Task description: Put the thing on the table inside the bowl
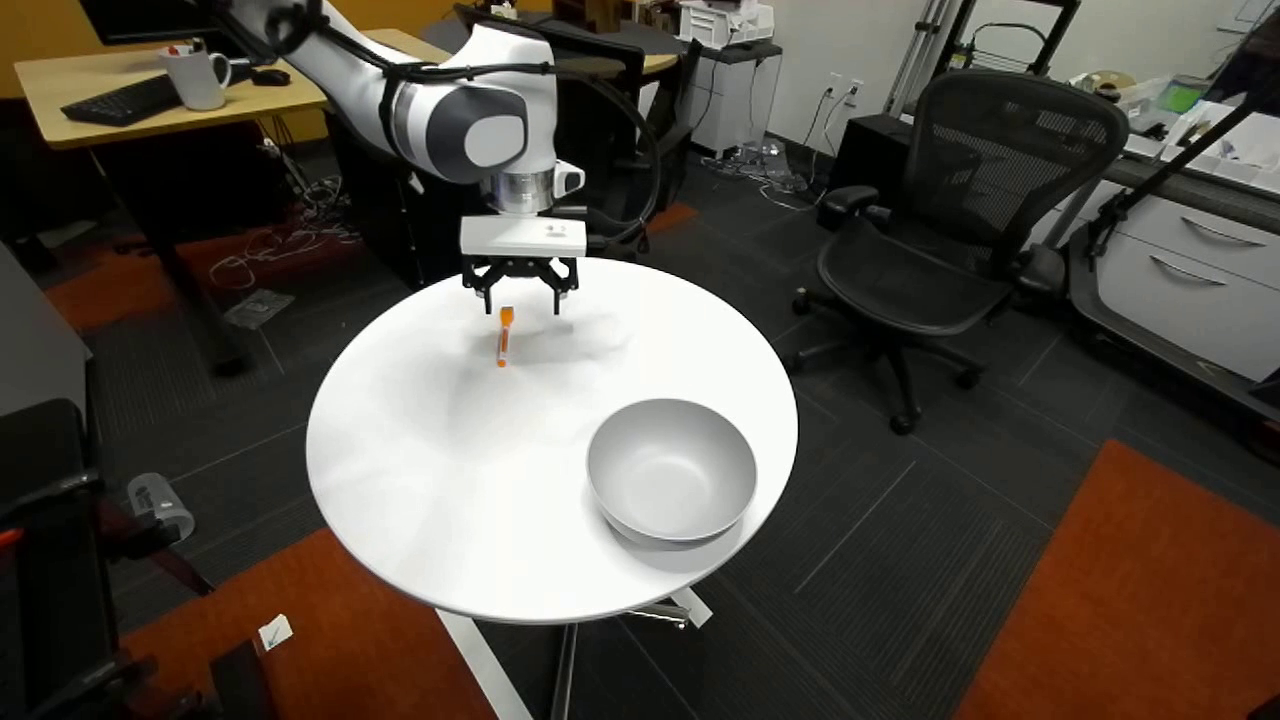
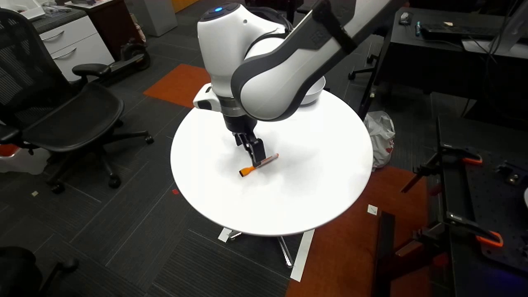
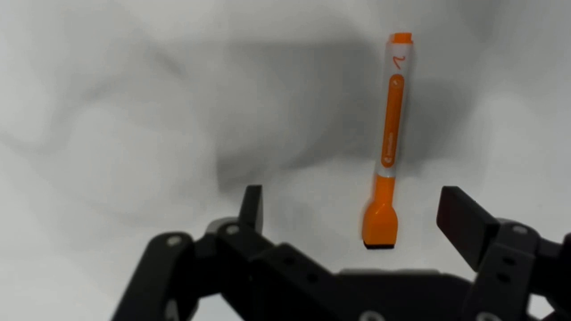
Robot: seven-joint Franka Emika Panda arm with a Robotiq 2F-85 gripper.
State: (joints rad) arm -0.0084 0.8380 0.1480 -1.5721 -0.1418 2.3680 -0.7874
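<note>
The thing, an orange and white marker with a wide orange cap (image 1: 504,338), lies flat on the round white table (image 1: 440,480). It also shows in an exterior view (image 2: 247,170), partly behind a finger, and in the wrist view (image 3: 392,129). My gripper (image 1: 522,308) is open and empty above the marker's cap end. In the wrist view, the cap lies between the two fingers (image 3: 350,194), nearer the right finger. The grey bowl (image 1: 672,475) stands on the table away from the gripper and looks empty. In an exterior view the bowl (image 2: 314,93) is partly hidden by the arm.
An office chair (image 1: 930,240) stands beside the table. A wooden desk (image 1: 70,80) with a mug (image 1: 197,80) and keyboard is behind the arm. A black bench with orange-tipped clamps (image 2: 491,239) stands on another side of the table.
</note>
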